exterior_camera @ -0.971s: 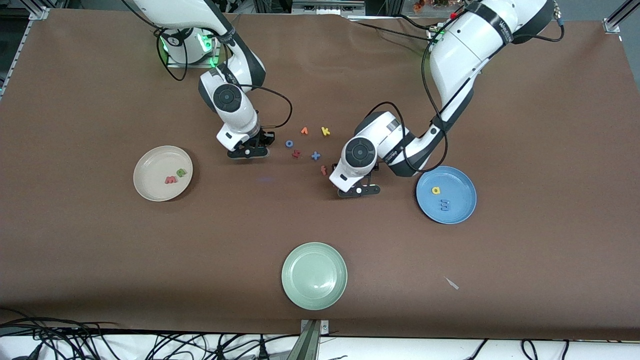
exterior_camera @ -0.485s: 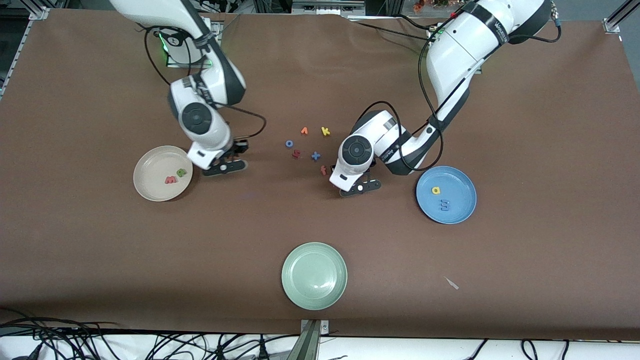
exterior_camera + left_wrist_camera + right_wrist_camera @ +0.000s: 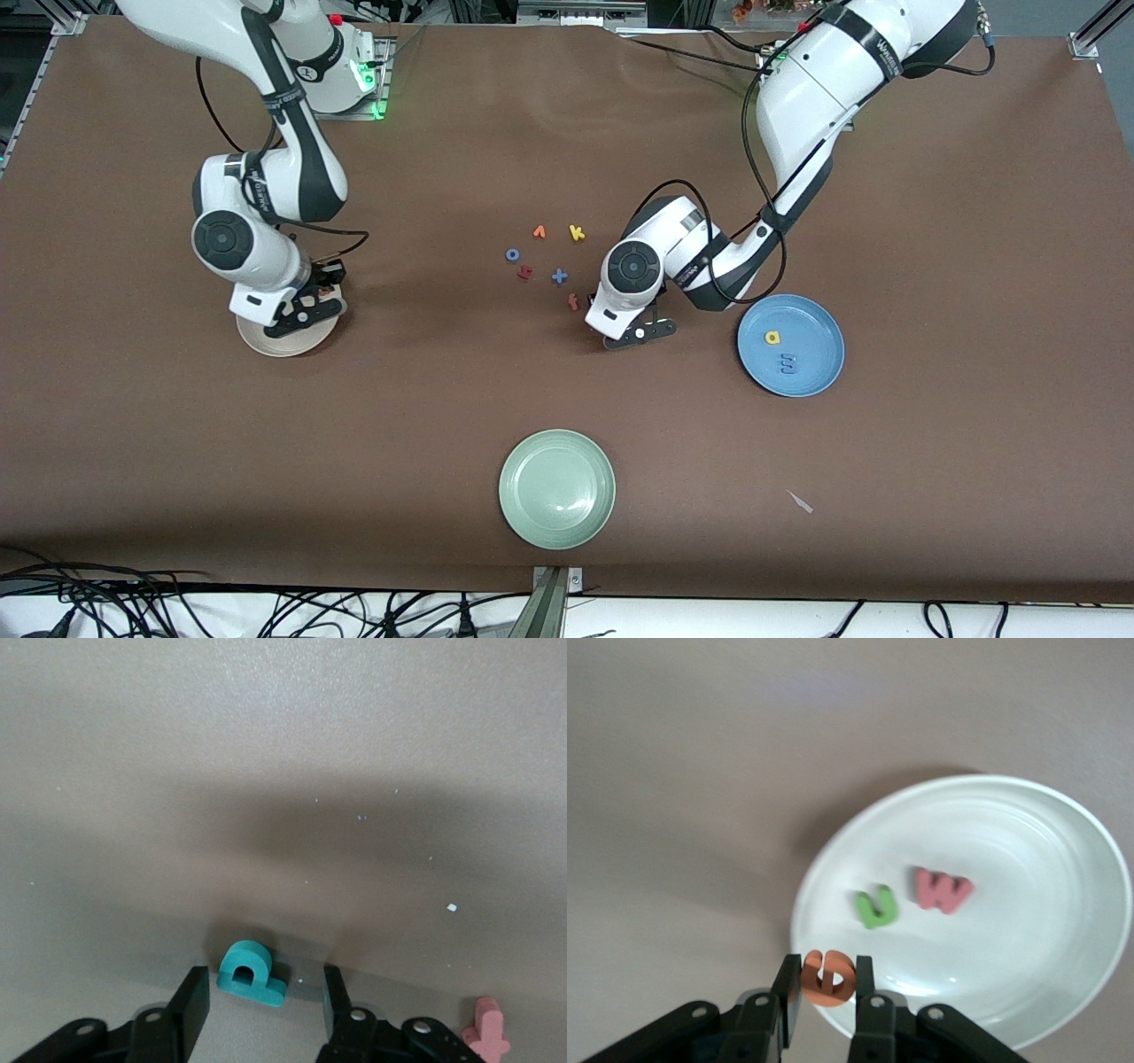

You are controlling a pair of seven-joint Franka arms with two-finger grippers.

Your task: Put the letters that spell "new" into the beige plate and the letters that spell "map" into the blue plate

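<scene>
My right gripper (image 3: 827,967) is shut on the orange e (image 3: 827,980) and hangs over the rim of the beige plate (image 3: 1028,930). The green n (image 3: 876,906) and the pinkish w (image 3: 943,890) lie in that plate. From the front, the right gripper (image 3: 297,317) covers most of the beige plate (image 3: 264,346). My left gripper (image 3: 264,985) is low on the table, open, its fingers on either side of the teal p (image 3: 251,974) without touching it. The blue plate (image 3: 819,332) holds the yellow a (image 3: 772,337) and the blue m (image 3: 787,361).
Loose letters lie mid-table beside the left gripper (image 3: 633,335): red f (image 3: 573,301), blue o (image 3: 512,254), orange v (image 3: 539,232), yellow k (image 3: 577,233), a blue cross shape (image 3: 559,276), another red letter (image 3: 524,273). A pale green plate (image 3: 556,488) sits nearest the front camera.
The right arm has swung from the letter cluster to over the beige plate, carrying the e. The left gripper stays low by the f, its fingers drawn closer together.
</scene>
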